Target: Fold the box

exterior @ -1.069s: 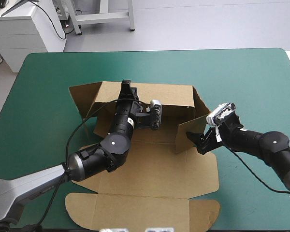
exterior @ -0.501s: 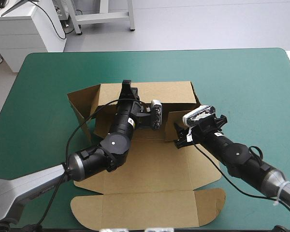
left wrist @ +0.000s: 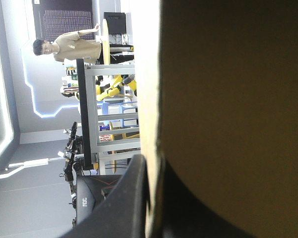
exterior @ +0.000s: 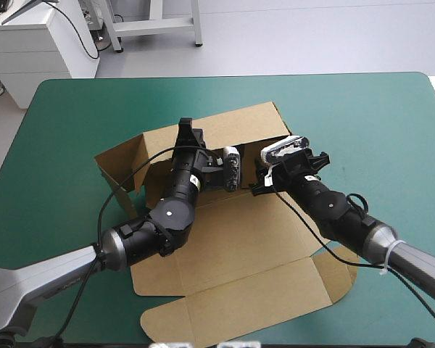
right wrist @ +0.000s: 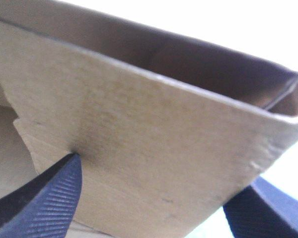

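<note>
I read my left gripper [left wrist: 150, 171] as clamped on the top edge of the box's [exterior: 239, 246] raised back wall. Right gripper [right wrist: 166, 171]: fingers spread wide, a side flap lying across them. The box sits askew mid teal-green table [exterior: 362, 116], lid flat toward the near edge.

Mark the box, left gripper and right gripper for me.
box [exterior: 254, 246], high view, flat base panel.
left gripper [exterior: 186, 130], high view, fingertips at the raised back wall.
right gripper [exterior: 259, 181], high view, fingertips at the side flap.
</note>
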Controlling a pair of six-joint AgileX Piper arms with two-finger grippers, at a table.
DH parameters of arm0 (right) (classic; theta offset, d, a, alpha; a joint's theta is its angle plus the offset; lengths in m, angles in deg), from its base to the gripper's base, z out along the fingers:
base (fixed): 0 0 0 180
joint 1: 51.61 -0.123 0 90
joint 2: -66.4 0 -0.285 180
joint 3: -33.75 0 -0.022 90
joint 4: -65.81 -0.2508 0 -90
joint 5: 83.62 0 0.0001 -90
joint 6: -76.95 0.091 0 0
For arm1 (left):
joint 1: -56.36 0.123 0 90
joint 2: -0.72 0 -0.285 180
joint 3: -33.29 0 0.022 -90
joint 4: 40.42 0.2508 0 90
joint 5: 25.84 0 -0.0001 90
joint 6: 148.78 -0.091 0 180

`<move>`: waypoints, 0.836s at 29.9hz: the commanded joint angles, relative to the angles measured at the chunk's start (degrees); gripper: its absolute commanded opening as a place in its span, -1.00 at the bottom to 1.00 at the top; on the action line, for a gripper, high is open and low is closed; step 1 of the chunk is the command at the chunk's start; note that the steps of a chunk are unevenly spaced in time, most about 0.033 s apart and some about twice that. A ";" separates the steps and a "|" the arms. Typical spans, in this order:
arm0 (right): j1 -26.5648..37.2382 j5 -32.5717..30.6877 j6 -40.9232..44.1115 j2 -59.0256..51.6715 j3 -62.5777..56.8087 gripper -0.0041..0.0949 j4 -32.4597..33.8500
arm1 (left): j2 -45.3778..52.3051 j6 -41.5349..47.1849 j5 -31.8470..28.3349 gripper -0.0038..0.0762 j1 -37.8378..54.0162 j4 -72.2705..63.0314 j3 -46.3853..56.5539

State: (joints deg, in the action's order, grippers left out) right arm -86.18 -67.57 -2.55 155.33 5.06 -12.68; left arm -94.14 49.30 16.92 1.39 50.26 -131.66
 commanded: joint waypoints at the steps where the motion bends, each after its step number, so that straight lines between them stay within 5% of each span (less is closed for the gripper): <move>1: -0.07 2.63 1.47 -1.06 2.65 0.42 3.73 | 2.11 0.64 -0.19 -0.92 -0.35 2.95 -1.57; 6: -0.07 3.37 5.94 -0.11 2.65 -0.04 8.95 | 2.11 0.64 -0.24 -0.92 -0.35 2.95 -1.57; 10: -0.07 3.73 10.21 0.11 2.65 -0.96 11.70 | 2.11 0.64 -0.33 -0.92 -0.35 2.95 -1.57; 22: -0.07 3.75 10.90 0.11 2.65 -0.96 11.88 | 2.11 0.64 -0.23 -0.91 -0.35 3.35 -1.57; 25: -0.07 4.21 10.90 0.11 2.55 -0.96 11.88 | 2.11 0.50 -0.54 -0.71 -0.35 3.51 -1.57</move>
State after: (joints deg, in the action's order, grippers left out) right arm -86.04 -63.60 9.84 157.22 5.67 -3.99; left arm -94.14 49.38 17.50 1.46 48.89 -131.48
